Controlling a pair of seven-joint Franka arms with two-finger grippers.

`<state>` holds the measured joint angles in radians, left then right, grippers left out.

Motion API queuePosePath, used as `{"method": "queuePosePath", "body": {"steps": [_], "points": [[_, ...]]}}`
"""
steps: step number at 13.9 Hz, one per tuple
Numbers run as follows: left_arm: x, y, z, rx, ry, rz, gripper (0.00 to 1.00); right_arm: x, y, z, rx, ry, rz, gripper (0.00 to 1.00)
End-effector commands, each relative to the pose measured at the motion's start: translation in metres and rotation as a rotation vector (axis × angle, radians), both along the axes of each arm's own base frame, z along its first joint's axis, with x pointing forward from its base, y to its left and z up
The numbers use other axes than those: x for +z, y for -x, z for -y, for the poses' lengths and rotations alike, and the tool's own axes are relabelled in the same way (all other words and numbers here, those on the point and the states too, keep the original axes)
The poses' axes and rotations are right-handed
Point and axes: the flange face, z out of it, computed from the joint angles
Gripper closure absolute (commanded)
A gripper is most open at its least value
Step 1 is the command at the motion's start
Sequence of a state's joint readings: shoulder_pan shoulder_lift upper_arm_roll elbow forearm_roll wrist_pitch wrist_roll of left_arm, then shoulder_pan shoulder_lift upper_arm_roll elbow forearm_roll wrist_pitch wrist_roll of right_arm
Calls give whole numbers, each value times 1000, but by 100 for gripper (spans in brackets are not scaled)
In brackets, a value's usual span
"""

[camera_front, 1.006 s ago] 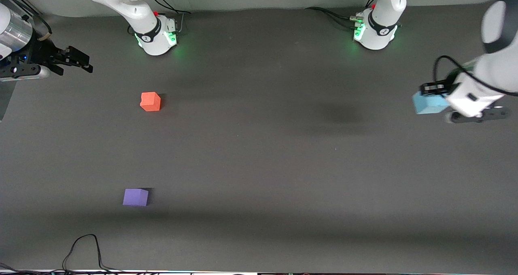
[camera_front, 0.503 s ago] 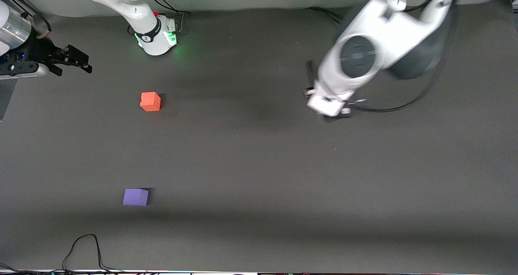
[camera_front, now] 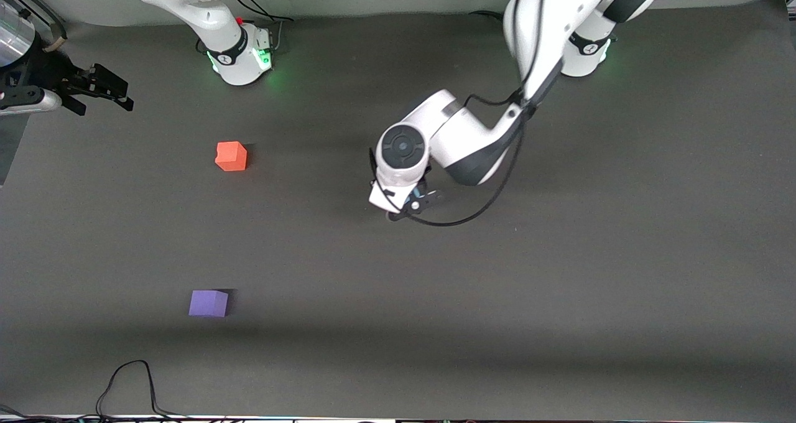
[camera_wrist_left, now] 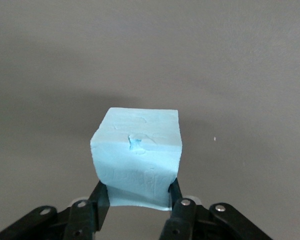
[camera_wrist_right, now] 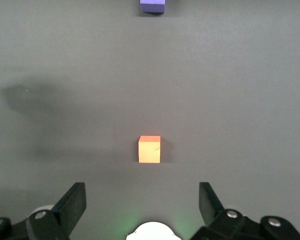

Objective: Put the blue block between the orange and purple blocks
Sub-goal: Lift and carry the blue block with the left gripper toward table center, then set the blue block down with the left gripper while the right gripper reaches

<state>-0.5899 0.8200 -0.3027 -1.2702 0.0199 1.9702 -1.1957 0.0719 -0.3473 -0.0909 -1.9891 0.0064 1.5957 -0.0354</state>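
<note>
Listing first: our left gripper [camera_wrist_left: 137, 210], over mid-table, pinching the blue block [camera_wrist_left: 137, 157]. Our right gripper [camera_wrist_right: 140, 202] waits, fingers spread, at its table end. Orange block [camera_front: 231, 156] and purple block [camera_front: 208, 303] sit well apart.

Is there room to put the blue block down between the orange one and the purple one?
Yes. The dark mat between the orange block and the purple block is bare. The left gripper, shut on the blue block, hangs over bare mat mid-table. The right gripper waits open at the right arm's end. Nowhere looks crowded.
</note>
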Motion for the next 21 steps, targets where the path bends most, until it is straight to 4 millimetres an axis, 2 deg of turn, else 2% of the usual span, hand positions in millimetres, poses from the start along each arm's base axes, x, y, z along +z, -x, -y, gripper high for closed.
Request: {"method": "queuePosePath", "body": {"steps": [1,2,3,4,5,7,8,10,11,12,13,15,17,18,19,20,21], "points": [[-29,-11,7,8,-5,43,48,1,1,3,15,18,-24,0],[-38,-12,7,7,-3,49,46,0,1,2,18,21,-26,0],[-42,-12,8,13,4,52,29,-4,2,2,20,22,-32,0],[-42,-13,8,16,7,54,0,-6,0,3,21,28,-32,0],[-37,-14,7,19,5,53,0,-12,-3,2,21,32,-43,0],[-6,-24,-3,39,5,55,0,-14,-3,-2,25,28,-58,0],[13,-43,-27,62,-8,51,0,-12,1,-5,28,24,-70,0],[82,-79,-91,72,-23,48,0,-14,2,-20,59,33,-101,0],[111,-88,-125,68,-43,32,0,-18,1,-27,69,15,-110,0],[134,-97,-164,46,-50,30,0,-19,-3,-52,105,-6,-106,0],[154,-98,-202,-8,-50,37,0,-17,-10,-79,147,-8,-97,0],[181,-87,-284,-68,-61,56,0,-15,-36,-137,247,3,-87,0],[195,-76,-360,-140,-68,57,0,-11,-50,-221,379,6,-62,0],[199,-73,-399,-148,-68,55,0,-14,-68,-243,369,-17,-56,0],[205,-68,-437,-173,-66,58,0,-26,-99,-251,330,-59,-56,0],[207,-65,-467,-203,-58,59,0,-44,-124,-260,326,-89,-63,0],[213,-61,-493,-224,-54,67,0,-60,-138,-284,357,-119,-39,0]]}}
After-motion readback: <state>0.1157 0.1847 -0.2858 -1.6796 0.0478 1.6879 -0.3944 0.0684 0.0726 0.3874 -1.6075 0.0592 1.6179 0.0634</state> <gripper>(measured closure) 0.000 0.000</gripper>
